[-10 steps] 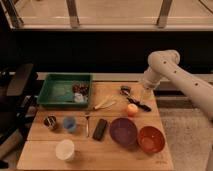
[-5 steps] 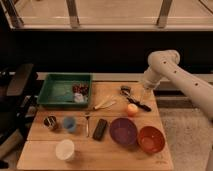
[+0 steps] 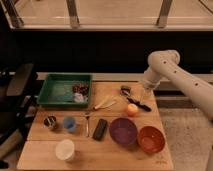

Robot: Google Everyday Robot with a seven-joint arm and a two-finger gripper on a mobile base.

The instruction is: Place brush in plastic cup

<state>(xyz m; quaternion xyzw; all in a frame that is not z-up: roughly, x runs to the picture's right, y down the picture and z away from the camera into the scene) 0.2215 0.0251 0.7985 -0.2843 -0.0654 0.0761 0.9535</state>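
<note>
- Hovering over the right rear part of the wooden table (image 3: 112, 156), the gripper (image 3: 145, 93) hangs at the end of the pale arm (image 3: 165, 62), just beside the brush (image 3: 135, 99) and a little to its right.
- You cannot tell from this view how far the gripper is parted, nor whether it has hold of anything. The brush appears to lie flat on the wood, so treat it as not yet lifted.
- You find the brush lying slantwise, its greyish head toward the rear left and its black handle running to the front right, just behind the orange fruit (image 3: 132, 109).
- You find the plastic cup (image 3: 70, 123) well apart from it at the left front. It stands upright between the small dark cup (image 3: 50, 121) and a slim utensil (image 3: 87, 123), with the white cup (image 3: 65, 149) nearer the front edge.
- Expect the brush to be light and stiff, with a thin smooth handle that may swivel or slip in a loose grip.
- Take hold across the handle near its middle, clear of the fruit, so that neither end droops as you carry it.
- Mind the cup. It looks light and small, so a knock on its rim may tip it.
- Lower the brush end-first into the mouth and expect it to lean against the rim.
</note>
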